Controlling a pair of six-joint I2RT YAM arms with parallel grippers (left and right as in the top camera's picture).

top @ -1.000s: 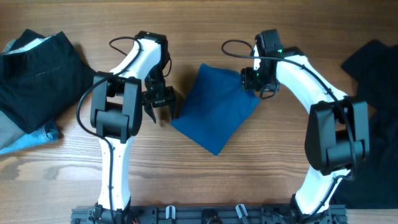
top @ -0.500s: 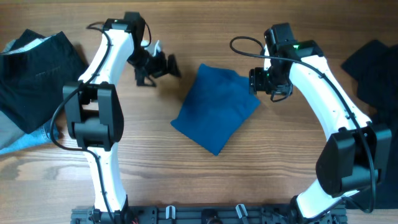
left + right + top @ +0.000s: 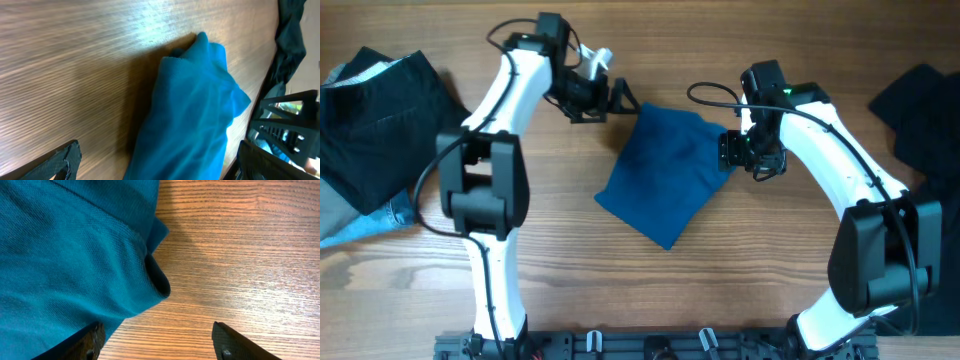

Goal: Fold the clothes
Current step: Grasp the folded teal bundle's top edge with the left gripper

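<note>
Black garment (image 3: 920, 110) cut off at right frame edge.

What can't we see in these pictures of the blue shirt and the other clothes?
- Blue shirt: its collar and buttons are folded out of sight in every view.
- Black clothes, overhead: cut off by the right edge and partly behind the right arm.
- Left pile, overhead: cut by the edge; a black garment covers most of it.
- Right end effector: overhead, its wrist hides the fingertips.
</note>
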